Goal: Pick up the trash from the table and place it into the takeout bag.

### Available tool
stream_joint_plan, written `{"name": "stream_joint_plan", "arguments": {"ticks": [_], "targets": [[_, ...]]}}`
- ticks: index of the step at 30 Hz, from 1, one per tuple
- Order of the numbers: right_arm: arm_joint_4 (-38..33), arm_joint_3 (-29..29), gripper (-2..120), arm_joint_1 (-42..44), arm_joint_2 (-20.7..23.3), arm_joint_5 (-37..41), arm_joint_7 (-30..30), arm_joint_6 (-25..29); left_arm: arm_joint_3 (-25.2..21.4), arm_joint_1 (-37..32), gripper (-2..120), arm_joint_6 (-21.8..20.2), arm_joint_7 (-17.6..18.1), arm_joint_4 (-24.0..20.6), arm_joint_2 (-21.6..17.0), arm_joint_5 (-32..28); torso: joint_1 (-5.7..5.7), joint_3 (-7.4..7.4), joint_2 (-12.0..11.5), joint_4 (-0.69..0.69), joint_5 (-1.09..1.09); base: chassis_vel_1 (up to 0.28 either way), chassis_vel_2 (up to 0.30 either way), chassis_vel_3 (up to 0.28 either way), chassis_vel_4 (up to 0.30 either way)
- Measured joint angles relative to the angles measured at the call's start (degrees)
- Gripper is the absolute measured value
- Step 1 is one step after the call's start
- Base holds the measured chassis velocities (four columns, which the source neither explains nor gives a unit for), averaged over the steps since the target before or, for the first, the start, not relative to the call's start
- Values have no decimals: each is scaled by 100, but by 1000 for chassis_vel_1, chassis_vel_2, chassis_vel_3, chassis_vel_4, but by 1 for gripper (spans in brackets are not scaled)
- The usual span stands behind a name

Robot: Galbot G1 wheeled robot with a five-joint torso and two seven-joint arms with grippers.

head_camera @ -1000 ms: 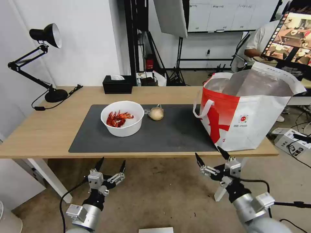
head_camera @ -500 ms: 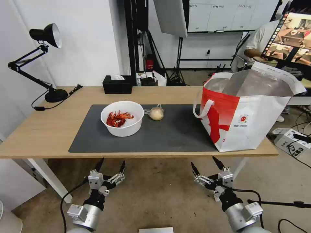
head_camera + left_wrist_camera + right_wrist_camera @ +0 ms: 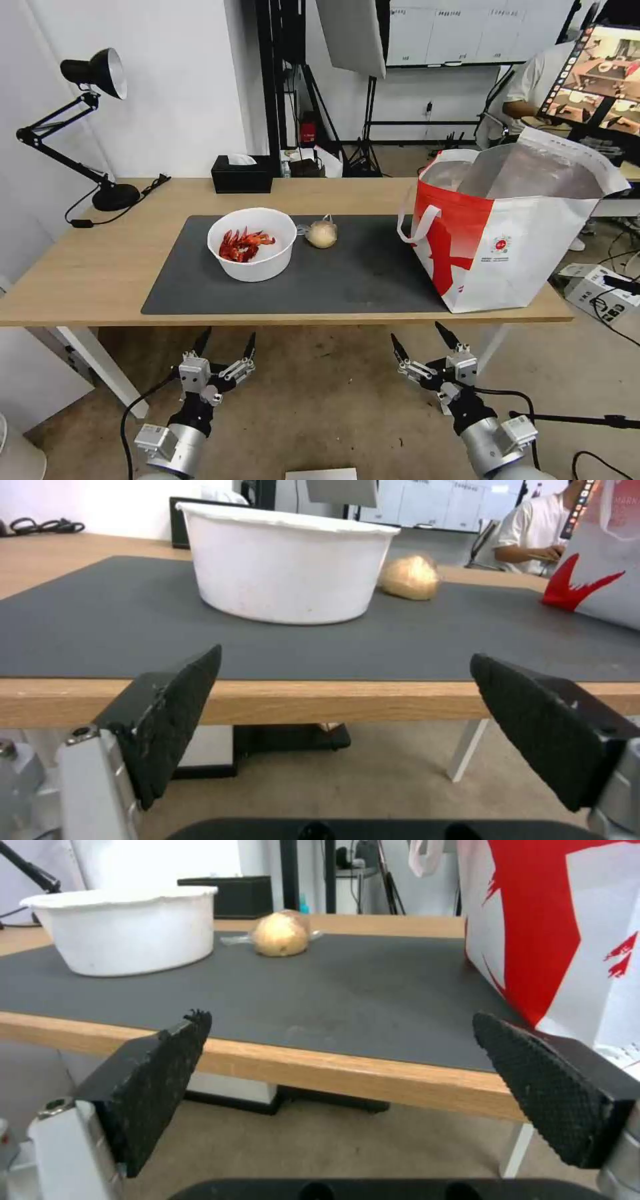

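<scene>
1. Head view: the table runs across the scene, a dark mat covering its middle and reaching nearly to the near edge.
2. The bag stands upright on the table's right end, its near corner on the mat's right edge, mouth open, foil lining showing.
3. The bowl of red shells sits on the mat's left half, towards the far edge.
4. The lump lies just right of the bowl, close to the mat's far edge, apart from the bowl.
5. The left gripper hangs below the table's near edge, in front of the bowl, fingers spread wide, holding nothing.
6. The right gripper hangs below the near edge by the bag's near corner, likewise wide apart and empty.
</scene>
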State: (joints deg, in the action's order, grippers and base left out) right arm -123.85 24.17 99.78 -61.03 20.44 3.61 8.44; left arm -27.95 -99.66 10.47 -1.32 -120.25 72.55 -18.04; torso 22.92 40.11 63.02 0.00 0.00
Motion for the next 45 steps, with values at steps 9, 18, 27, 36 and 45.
{"name": "stream_joint_plan", "arguments": {"ticks": [9,18,27,36,45], "targets": [[-213,-337,100,-357,119,45,83,-198,-69,-105,100,93,-81,-16,66,34,0,0,0,-1,0,0,0,0,0],[-288,-1106,100,-2114,970,636,322,-987,-76,-143,100,99,-97,-48,127,78,0,1,0,1,0,0,0,0,0],[626,-2129,100,-4418,1368,1512,676,-1447,-172,-206,100,92,-97,-50,173,97,1,1,0,1,0,0,0,0,0],[1969,-3427,100,-6217,878,2297,994,-1850,-224,-273,100,81,-96,11,267,183,2,1,0,0,0,0,0,0,0],[3586,-4274,100,-7690,-8,2643,1133,-2173,-288,-274,100,76,-91,107,335,207,1,1,-1,1,-2,0,0,0,0]]}}
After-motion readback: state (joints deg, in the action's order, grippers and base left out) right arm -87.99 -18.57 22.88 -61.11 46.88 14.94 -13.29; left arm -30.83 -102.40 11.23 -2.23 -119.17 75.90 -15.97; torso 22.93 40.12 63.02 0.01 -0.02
